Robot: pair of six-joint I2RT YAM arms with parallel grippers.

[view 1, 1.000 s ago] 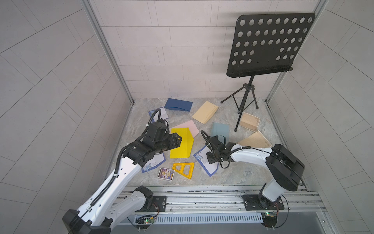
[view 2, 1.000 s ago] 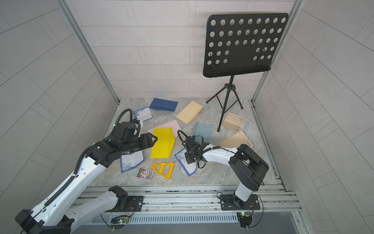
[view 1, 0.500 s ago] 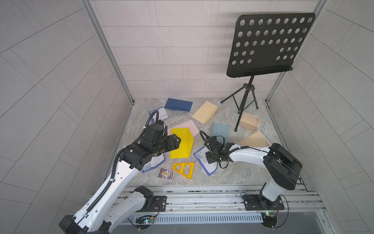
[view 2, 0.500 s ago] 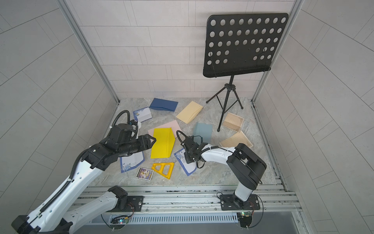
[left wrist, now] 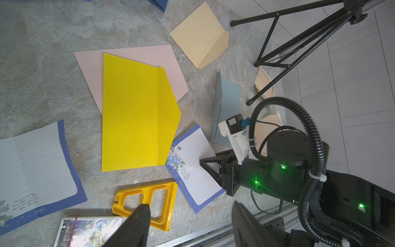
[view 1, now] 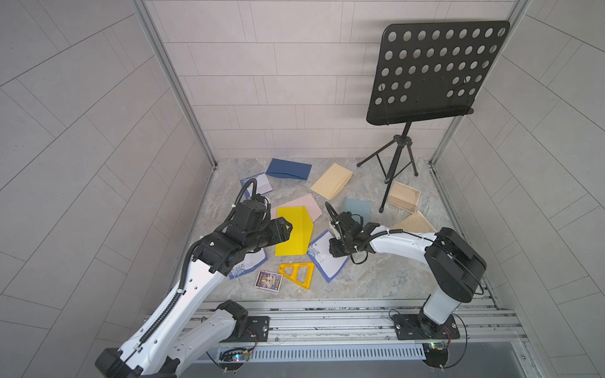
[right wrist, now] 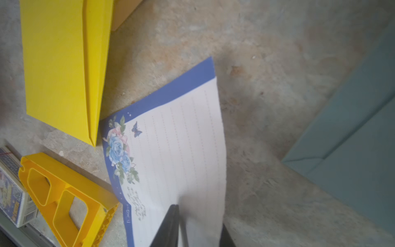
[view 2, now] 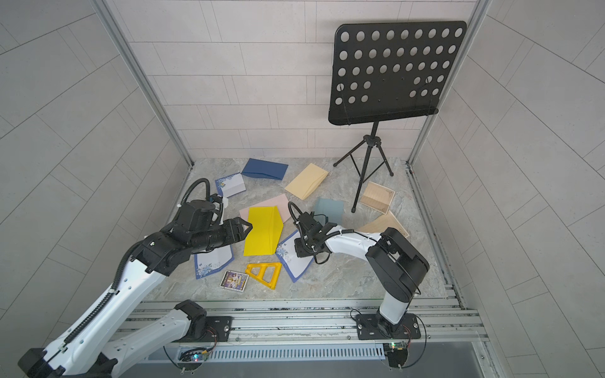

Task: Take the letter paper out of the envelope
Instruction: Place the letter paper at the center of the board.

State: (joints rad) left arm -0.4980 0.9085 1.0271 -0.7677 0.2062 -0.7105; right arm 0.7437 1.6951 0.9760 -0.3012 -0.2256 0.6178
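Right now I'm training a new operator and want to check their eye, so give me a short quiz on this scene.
1. True or false: the yellow envelope lies partly on the pink envelope.
2. What colour borders the letter paper at the right gripper?
3. The left gripper holds: A) nothing, B) the yellow envelope, C) the letter paper.
Key: 1 true; 2 blue; 3 A.
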